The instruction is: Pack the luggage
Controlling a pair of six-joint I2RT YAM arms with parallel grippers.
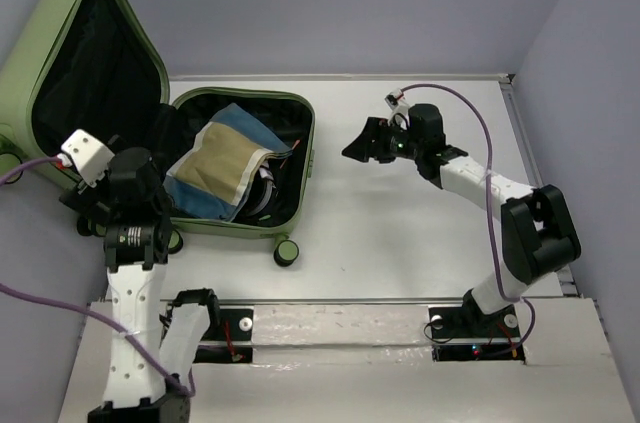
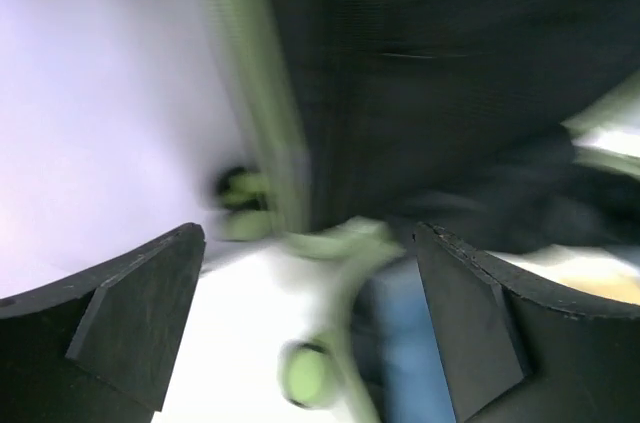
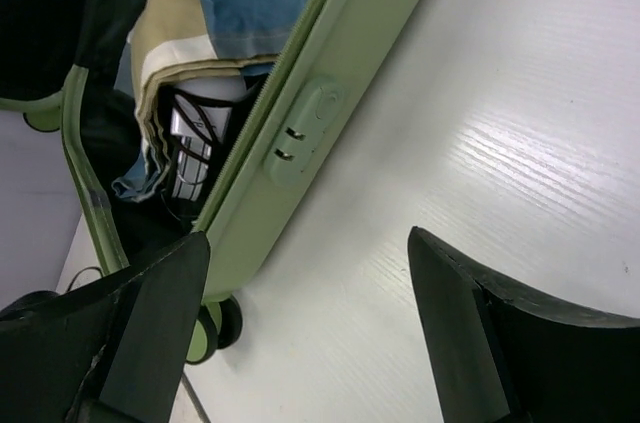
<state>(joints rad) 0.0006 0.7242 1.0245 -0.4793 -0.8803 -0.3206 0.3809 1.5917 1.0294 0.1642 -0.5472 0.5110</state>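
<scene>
The light-green luggage (image 1: 297, 113) lies open at the left of the table, its lid (image 1: 60, 13) raised against the left wall, black lining inside. A folded blue and tan cloth (image 1: 222, 168) lies in the lower half over a black-and-white item (image 1: 262, 188). My left gripper (image 1: 88, 205) is open and empty at the luggage's near left corner; its view is blurred and shows the green rim (image 2: 255, 93) and a wheel (image 2: 305, 373). My right gripper (image 1: 368, 141) is open and empty above the table, just right of the luggage, whose lock side (image 3: 310, 128) shows in its view.
The white table (image 1: 400, 233) runs right of the luggage. A luggage wheel (image 1: 287, 253) sits at the near edge. Purple walls stand on the left, back and right. A purple cable (image 1: 470, 108) loops over the right arm.
</scene>
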